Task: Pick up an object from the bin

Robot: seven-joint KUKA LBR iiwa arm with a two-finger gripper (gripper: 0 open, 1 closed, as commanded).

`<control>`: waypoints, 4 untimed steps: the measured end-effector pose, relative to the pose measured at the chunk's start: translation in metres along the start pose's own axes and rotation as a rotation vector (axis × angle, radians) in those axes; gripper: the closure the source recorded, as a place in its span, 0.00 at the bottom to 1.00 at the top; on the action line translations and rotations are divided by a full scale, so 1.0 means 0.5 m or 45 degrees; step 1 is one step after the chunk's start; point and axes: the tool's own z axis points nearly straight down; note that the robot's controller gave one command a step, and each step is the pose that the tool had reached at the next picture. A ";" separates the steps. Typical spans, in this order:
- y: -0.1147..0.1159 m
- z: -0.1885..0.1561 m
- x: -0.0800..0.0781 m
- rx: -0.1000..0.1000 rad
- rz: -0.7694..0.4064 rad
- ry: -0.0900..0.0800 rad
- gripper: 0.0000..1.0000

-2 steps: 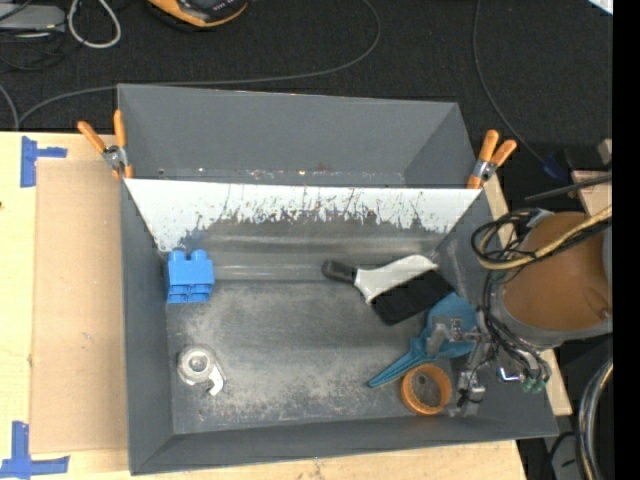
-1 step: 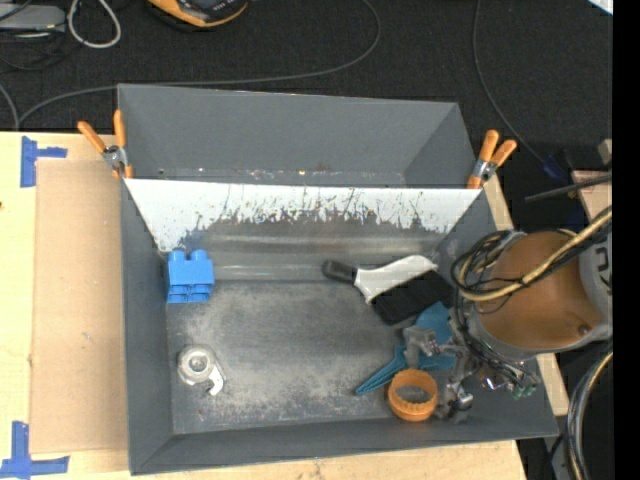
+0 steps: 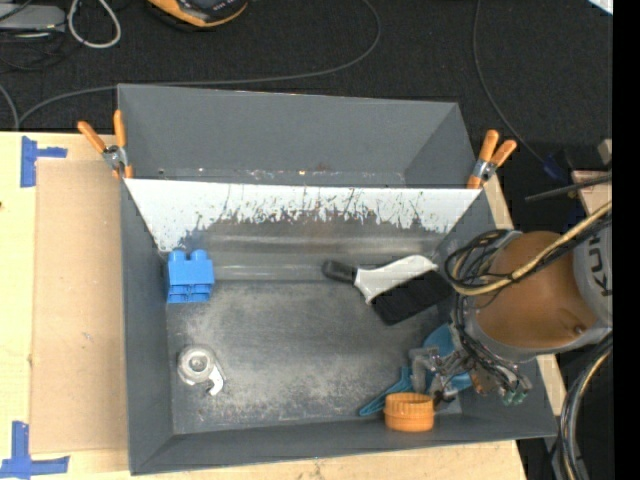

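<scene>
Five loose things lie on the floor of the grey metal bin [image 3: 300,148].

- Claw [image 3: 450,376]: low in the bin's lower right corner, directly over a teal-blue plastic piece [image 3: 420,360]. Open or closed: cannot tell. The wrist hardware and the arm's orange cover [image 3: 530,293] mask it from this angle.
- Teal-blue piece: flat on the floor in the lower right of the frame. Long axis runs diagonally, from lower left up to upper right. The narrow lower-left end points toward the bin's front wall. The upper-right end is broader and goes under the claw, so its full outline and exact kind are hard to make out. Whether the claw touches it cannot be told.
- Round orange cap [image 3: 410,411]: just beside the teal piece's narrow end, against the front wall, seen from above.
- Black-and-white brush-like tool [image 3: 390,276]: centre right, lying roughly left to right. It has a dark tip to the left, a white body and a black block at its right end. The right end sits near the arm's looped cables [image 3: 480,258].
- Blue toy brick [image 3: 190,275]: upper left of the floor, near the left wall.
- Small silvery metal fitting [image 3: 200,368]: lower left. Its shape is unclear.

The arm's far side is cut off at the right of the frame.
</scene>
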 end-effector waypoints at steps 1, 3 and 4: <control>0.000 0.000 0.000 0.000 -0.001 0.001 1.00; 0.001 -0.139 0.004 -0.001 0.003 0.006 1.00; 0.001 -0.182 0.002 0.000 0.004 0.004 1.00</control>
